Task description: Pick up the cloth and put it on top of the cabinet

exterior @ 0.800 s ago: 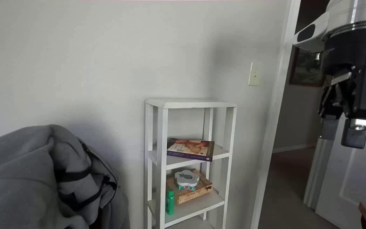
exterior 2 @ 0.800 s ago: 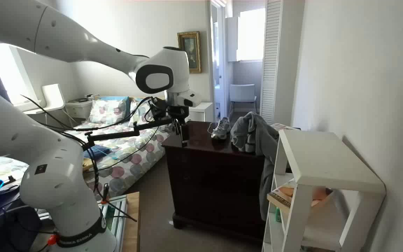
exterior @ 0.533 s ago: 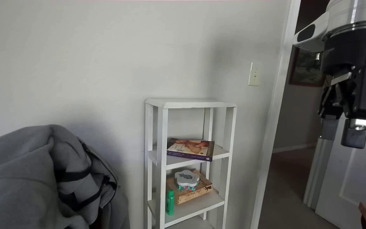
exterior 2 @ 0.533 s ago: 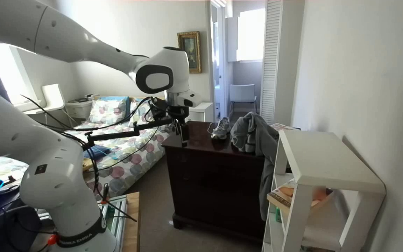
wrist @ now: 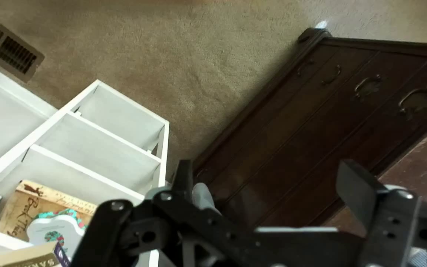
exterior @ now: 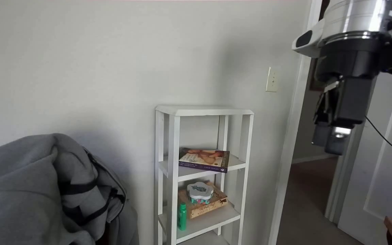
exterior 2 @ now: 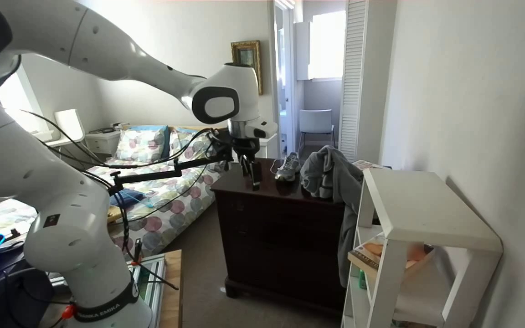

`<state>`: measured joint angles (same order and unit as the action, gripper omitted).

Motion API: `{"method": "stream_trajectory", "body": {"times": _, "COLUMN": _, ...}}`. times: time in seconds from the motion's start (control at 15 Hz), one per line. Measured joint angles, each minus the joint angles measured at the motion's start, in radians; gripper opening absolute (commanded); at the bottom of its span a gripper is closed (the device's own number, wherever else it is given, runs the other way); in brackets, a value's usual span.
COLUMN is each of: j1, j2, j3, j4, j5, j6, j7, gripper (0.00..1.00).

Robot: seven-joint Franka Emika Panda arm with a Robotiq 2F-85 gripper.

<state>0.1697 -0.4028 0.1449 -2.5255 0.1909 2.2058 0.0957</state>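
Note:
A grey cloth (exterior 2: 333, 171) lies bunched on the right end of a dark wooden cabinet (exterior 2: 280, 246) and hangs down its right side. The cloth (exterior: 22, 190) fills the lower left in an exterior view. My gripper (exterior 2: 251, 177) appears near the cabinet's left front corner, left of the cloth and apart from it. It is at the upper right in an exterior view (exterior: 328, 140). In the wrist view its jaws (wrist: 267, 178) are open and empty over the cabinet's drawers (wrist: 291, 148). A pale rounded piece by the left finger cannot be identified.
A white shelf unit (exterior 2: 431, 205) with a flat top stands right of the cabinet against the wall. It holds a book (exterior: 204, 160), a wooden box (exterior: 208, 211) and a green bottle (exterior: 182, 216). A shoe (exterior 2: 288, 167) sits on the cabinet beside the cloth. A bed (exterior 2: 167, 196) is behind.
My gripper has moved toward the cloth, leftward in an exterior view and rightward in an exterior view. The cloth and the other things have not moved.

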Motion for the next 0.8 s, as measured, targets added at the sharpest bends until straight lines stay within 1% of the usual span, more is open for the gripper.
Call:
{"method": "stream_trajectory", "body": {"times": 0.13, "j1": -0.016, "j2": 0.088, "j3": 0.0, "j4": 0.076, "j5": -0.048, "j6": 0.031, "j7": -0.012, "gripper": 1.0}}
{"method": "stream_trajectory", "body": {"times": 0.33, "j1": -0.035, "j2": 0.239, "j3": -0.001, "j4": 0.237, "j5": -0.115, "j6": 0.052, "j7": -0.042, "gripper": 1.0}}
{"method": "stream_trajectory", "body": {"times": 0.8, "j1": -0.029, "j2": 0.544, "j3": 0.006, "j4": 0.648, "j5": -0.111, "j6": 0.053, "j7": -0.203, "gripper": 1.0}}
